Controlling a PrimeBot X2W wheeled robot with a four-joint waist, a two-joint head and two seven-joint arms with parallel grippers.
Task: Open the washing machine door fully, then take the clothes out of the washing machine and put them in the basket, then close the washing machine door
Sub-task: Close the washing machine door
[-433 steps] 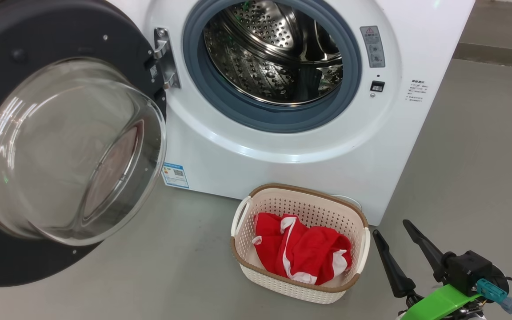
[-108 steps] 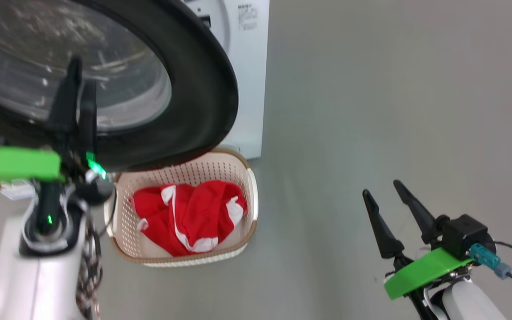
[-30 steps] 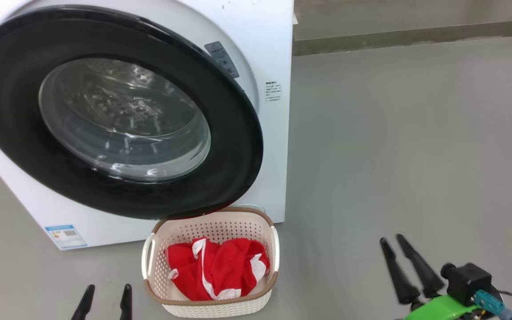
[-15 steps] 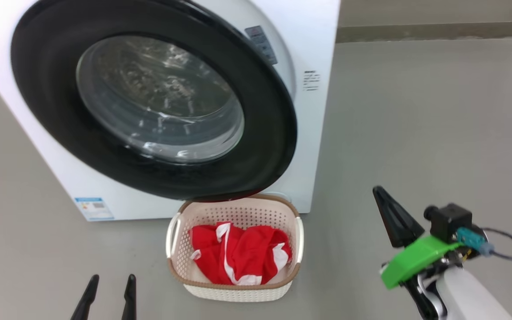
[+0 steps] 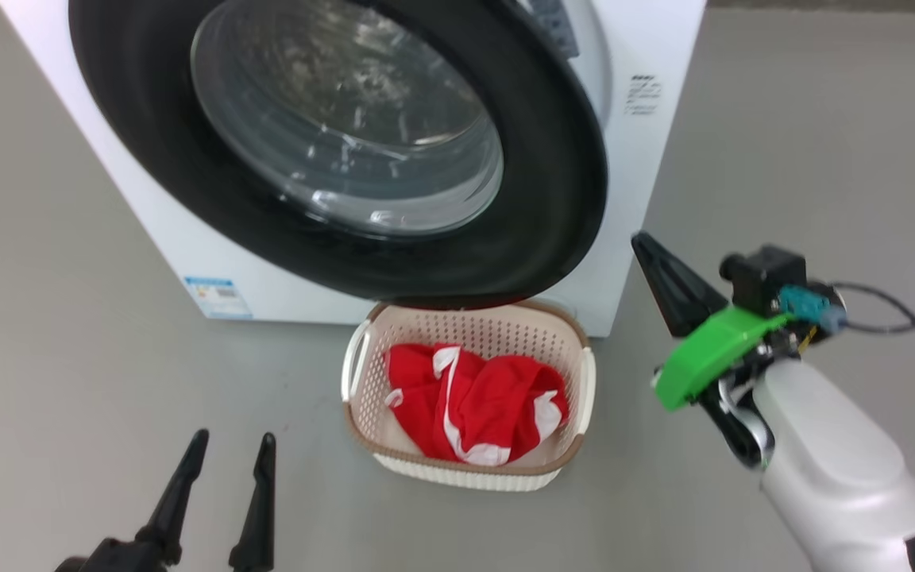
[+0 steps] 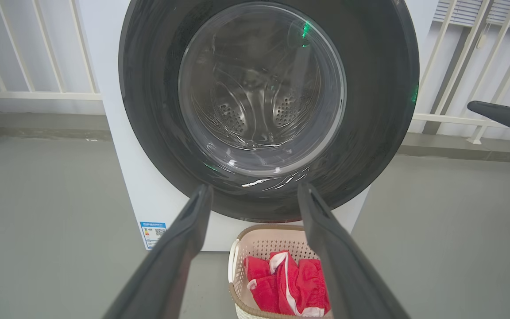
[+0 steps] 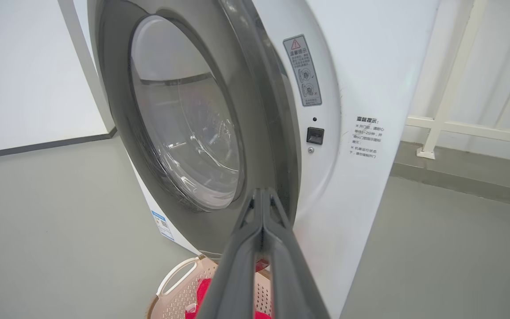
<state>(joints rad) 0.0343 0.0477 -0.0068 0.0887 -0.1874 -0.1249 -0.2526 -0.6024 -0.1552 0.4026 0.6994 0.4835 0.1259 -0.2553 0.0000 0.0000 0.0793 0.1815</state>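
Head view, read from left to right. The left gripper rises from the bottom edge over the bare grey floor. Its two dark fingers are spread apart with nothing between them. In the left wrist view the same gripper frames the lower rim of the door and touches nothing.

A blue sticker sits low on the left of the machine's front.

The washing machine door covers most of the front of the washing machine. Its wide black rim surrounds the clear glass bowl, and the perforated drum shows through the glass in the left wrist view. In the right wrist view the door stands ajar – its free edge is off the white front. The latch socket and a warning label are uncovered just beside it.

The basket stands on the floor against the foot of the machine, towards its right corner, with its rear rim under the lower edge of the door. The clothes, red with white trim, lie bunched inside it, below the brown rim.

The right gripper is held above the floor, to the right of the basket and near the right edge of the machine. Its fingers are pressed together into a single point and hold nothing. A green bracket sits behind the fingers. In its own wrist view the gripper points at the free edge of the door – whether the tips touch it cannot be told.
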